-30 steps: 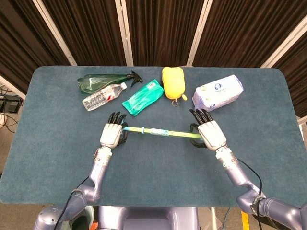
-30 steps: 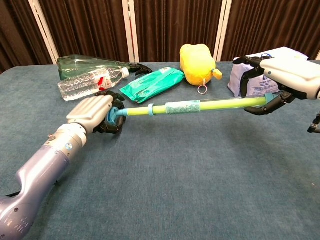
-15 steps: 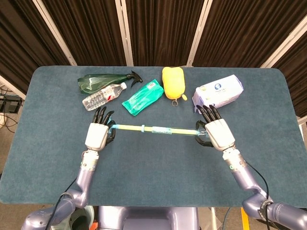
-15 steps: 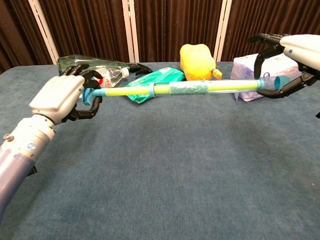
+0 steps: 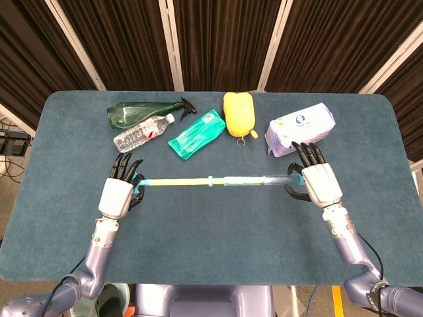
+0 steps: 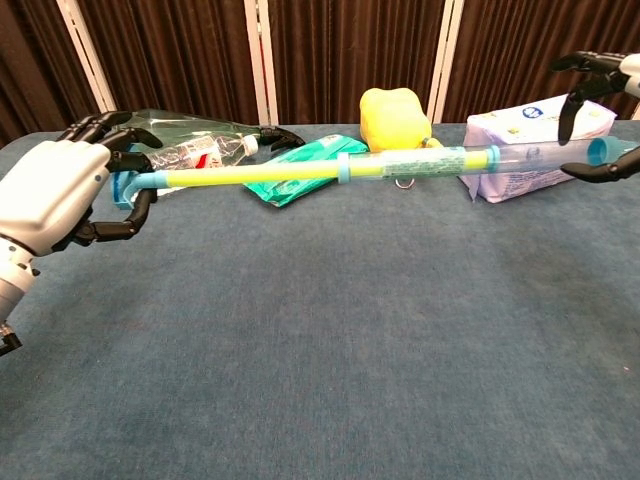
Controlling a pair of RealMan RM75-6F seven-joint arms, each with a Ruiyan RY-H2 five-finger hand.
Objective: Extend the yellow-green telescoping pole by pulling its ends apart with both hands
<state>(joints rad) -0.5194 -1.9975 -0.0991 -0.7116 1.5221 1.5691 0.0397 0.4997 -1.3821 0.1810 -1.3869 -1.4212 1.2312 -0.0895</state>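
Observation:
The yellow-green telescoping pole (image 5: 211, 181) (image 6: 300, 172) hangs level above the blue table, drawn out long, with a thin yellow section on the left, a pale blue collar near the middle and a wider clear tube on the right. My left hand (image 5: 119, 191) (image 6: 60, 195) grips its blue left end cap. My right hand (image 5: 318, 181) holds the blue right end; in the chest view only its fingers (image 6: 590, 75) show at the frame's right edge.
Along the far side lie a green spray bottle (image 5: 142, 111), a water bottle (image 5: 142, 132), a teal pouch (image 5: 197, 134), a yellow case (image 5: 239, 113) and a white tissue pack (image 5: 301, 125). The tissue pack is just behind my right hand.
Both hands have moved apart, left hand leftward and right hand rightward. The pole has grown longer, with more yellow inner section showing, and sits higher in the chest view.

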